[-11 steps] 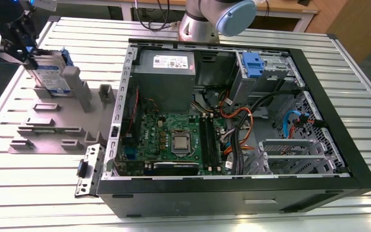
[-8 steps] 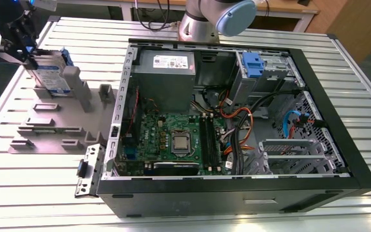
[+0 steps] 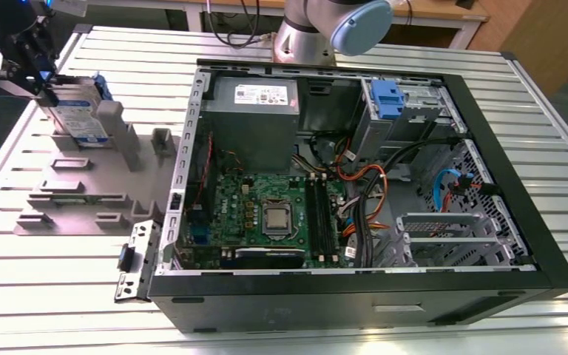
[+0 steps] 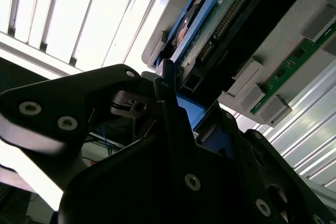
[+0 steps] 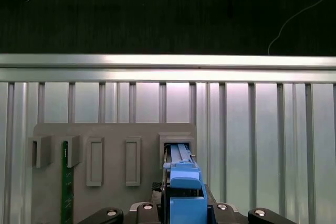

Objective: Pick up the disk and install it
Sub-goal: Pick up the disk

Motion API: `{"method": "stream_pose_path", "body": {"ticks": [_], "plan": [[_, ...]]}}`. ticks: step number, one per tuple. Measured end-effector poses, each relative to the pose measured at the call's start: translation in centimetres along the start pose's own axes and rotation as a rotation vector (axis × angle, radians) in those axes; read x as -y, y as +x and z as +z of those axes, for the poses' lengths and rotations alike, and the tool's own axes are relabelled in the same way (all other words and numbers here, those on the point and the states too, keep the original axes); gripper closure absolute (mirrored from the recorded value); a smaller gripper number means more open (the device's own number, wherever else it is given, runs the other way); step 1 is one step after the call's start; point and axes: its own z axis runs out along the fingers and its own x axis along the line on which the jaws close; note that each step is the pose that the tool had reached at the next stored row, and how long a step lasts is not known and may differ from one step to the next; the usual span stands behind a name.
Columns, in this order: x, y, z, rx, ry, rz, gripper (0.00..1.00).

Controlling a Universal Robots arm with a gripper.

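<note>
The disk [image 3: 75, 118] is a silver drive with a blue-and-white label and a blue carrier frame. It stands on edge in a slot of the grey holder [image 3: 77, 200] at the exterior view's upper left. My gripper [image 3: 26, 63] is at its upper end, shut on the blue frame. In the first wrist view the disk [image 5: 181, 177] runs from my gripper [image 5: 182, 205] down into the holder's slot [image 5: 176, 142]. The second wrist view shows a black finger [image 4: 167, 90] pressed against the disk [image 4: 210, 30], whose circuit-board side faces the camera.
An open black computer case [image 3: 550, 244] lies in the middle of the ribbed metal table [image 3: 86, 296], with motherboard, cables and a blue clip [image 3: 387, 100] in its drive bay. A green memory stick [image 5: 64, 182] stands in another holder slot. The arm's base [image 3: 313, 29] is behind the case.
</note>
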Motion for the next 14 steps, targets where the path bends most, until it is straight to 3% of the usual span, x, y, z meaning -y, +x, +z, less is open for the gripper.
{"method": "stream_pose_path", "body": {"ticks": [12,14], "plan": [[0.0,0.0,0.0,-0.0004,-0.0007,-0.017,0.63],[0.0,0.0,0.0,-0.0001,0.0,-0.003,0.63]]}}
